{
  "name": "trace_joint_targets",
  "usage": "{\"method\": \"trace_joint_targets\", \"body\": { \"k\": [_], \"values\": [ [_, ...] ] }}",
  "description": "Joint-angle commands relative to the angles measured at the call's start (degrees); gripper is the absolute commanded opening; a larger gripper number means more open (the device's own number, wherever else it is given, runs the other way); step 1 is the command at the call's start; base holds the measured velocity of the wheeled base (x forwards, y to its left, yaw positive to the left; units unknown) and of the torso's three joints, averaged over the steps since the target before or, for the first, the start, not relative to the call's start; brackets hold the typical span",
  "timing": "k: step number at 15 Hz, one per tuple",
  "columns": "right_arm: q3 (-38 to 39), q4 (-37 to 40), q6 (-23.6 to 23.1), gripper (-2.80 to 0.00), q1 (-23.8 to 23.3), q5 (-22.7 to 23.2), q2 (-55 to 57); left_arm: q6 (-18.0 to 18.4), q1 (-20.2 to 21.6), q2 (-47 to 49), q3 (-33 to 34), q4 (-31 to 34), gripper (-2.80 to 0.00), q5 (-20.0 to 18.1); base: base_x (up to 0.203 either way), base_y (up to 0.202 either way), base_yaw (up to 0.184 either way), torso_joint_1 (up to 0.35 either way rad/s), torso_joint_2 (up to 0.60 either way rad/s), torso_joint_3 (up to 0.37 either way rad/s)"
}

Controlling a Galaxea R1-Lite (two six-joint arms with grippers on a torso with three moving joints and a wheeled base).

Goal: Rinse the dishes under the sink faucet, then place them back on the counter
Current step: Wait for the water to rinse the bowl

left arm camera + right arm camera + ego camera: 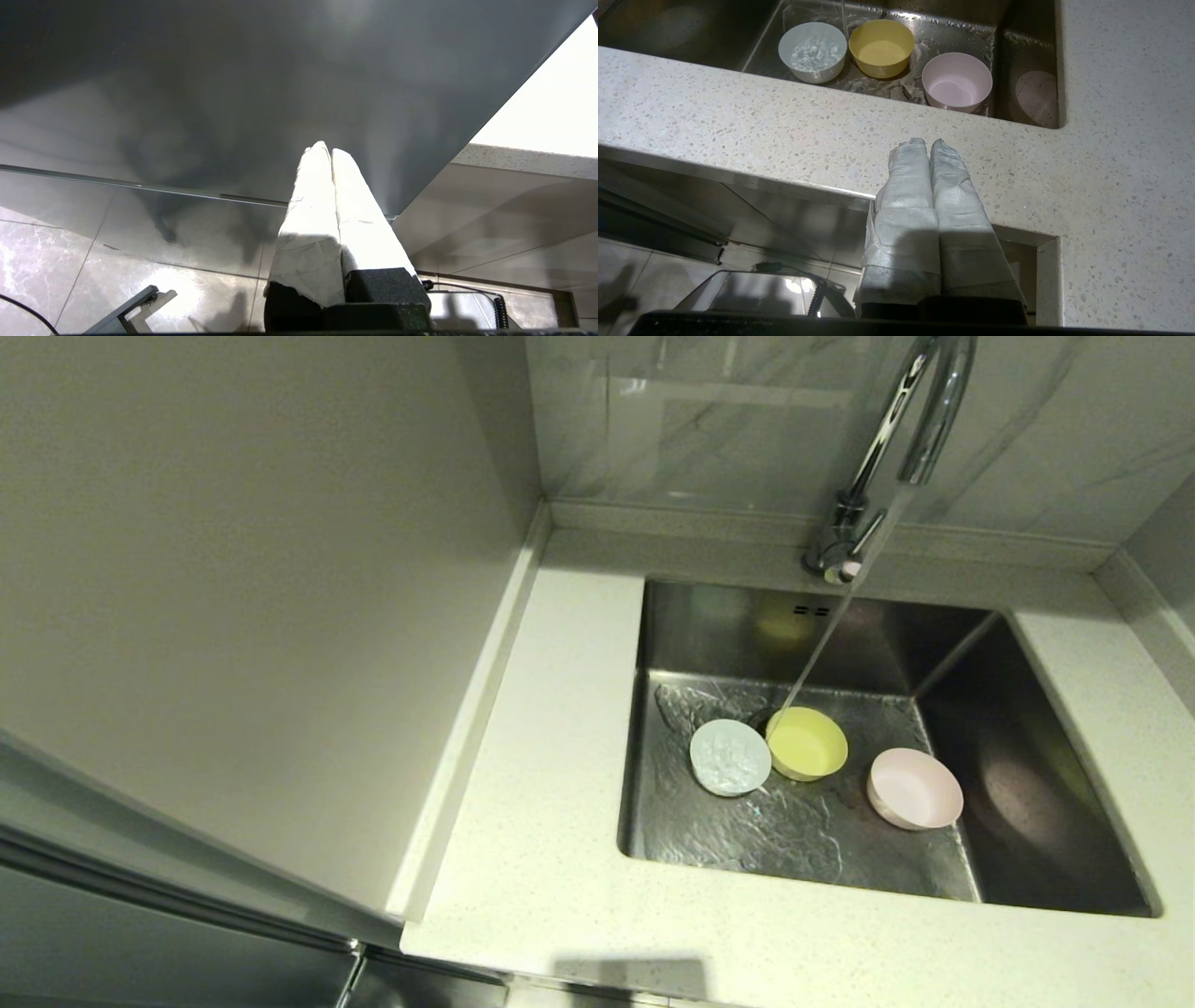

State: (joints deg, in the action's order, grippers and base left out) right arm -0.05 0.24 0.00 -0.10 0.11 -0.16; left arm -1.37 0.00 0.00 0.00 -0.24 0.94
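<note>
Three small bowls stand upright on the floor of the steel sink point(1027, 784): a white bowl point(730, 757) holding rippling water, a yellow-green bowl point(808, 743) touching it, and a pale pink bowl point(915, 788) apart to the right. The chrome faucet point(910, 425) runs; its stream lands by the yellow-green bowl's rim. All three show in the right wrist view too: white bowl point(812, 51), yellow-green bowl point(881, 46), pink bowl point(957, 80). My right gripper point(928, 141) is shut and empty, hovering at the counter's point(560, 859) front edge. My left gripper point(326, 148) is shut, empty, down beside a grey cabinet.
A tall grey cabinet panel point(233, 597) walls off the counter's left side. A marbled backsplash point(728, 420) rises behind the faucet. Below the counter's front edge, the right wrist view shows tiled floor point(626, 266) and a coiled cable point(815, 294).
</note>
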Motion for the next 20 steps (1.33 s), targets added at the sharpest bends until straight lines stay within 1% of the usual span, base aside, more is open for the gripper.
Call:
{"method": "trace_joint_targets", "body": {
  "k": [1,20],
  "values": [
    [0.0,0.0,0.0,-2.8,0.0,0.1,0.2,0.0,0.0,-0.1,0.0,0.0,-2.8,0.0,0.0,0.0,0.0,0.0,0.0,0.0],
    [0.0,0.0,0.0,-2.8,0.0,0.0,0.2,0.0,0.0,-0.1,0.0,0.0,-2.8,0.0,0.0,0.0,0.0,0.0,0.0,0.0]
  ]
}}
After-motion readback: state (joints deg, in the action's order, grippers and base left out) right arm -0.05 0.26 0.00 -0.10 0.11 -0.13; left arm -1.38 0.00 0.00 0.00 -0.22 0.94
